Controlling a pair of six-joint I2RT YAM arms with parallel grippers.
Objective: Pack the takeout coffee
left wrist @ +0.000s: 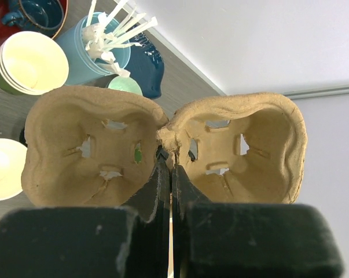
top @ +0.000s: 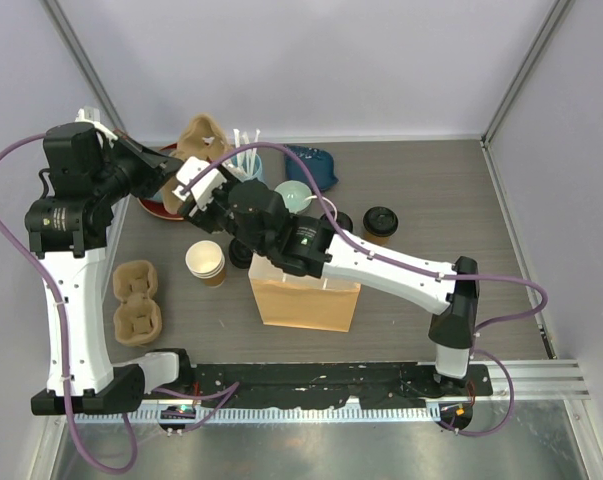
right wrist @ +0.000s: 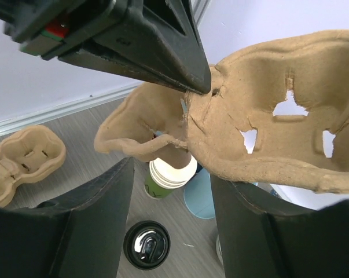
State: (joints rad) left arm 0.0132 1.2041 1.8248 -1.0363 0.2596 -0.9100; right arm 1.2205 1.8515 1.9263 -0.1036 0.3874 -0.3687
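Note:
My left gripper [left wrist: 170,165] [top: 174,172] is shut on the middle ridge of a brown pulp cup carrier [left wrist: 232,150] [top: 202,136] and holds it in the air at the back left. My right gripper [right wrist: 171,174] [top: 195,196] is open right under the carrier [right wrist: 267,116], its fingers either side of the near rim without gripping it. A brown-walled cup with a black lid [top: 379,223] stands right of centre. A black lid [right wrist: 146,245] [top: 241,250] shows below my right gripper; its wall is hidden.
An open brown paper bag [top: 306,296] stands at the front centre. A lidless cup stack [top: 206,262], a green-walled lidless stack [right wrist: 162,179], spare carriers [top: 137,302], a blue cup of stirrers [left wrist: 99,49], a red plate [top: 156,207] and a dark blue dish [top: 313,166] surround the grippers.

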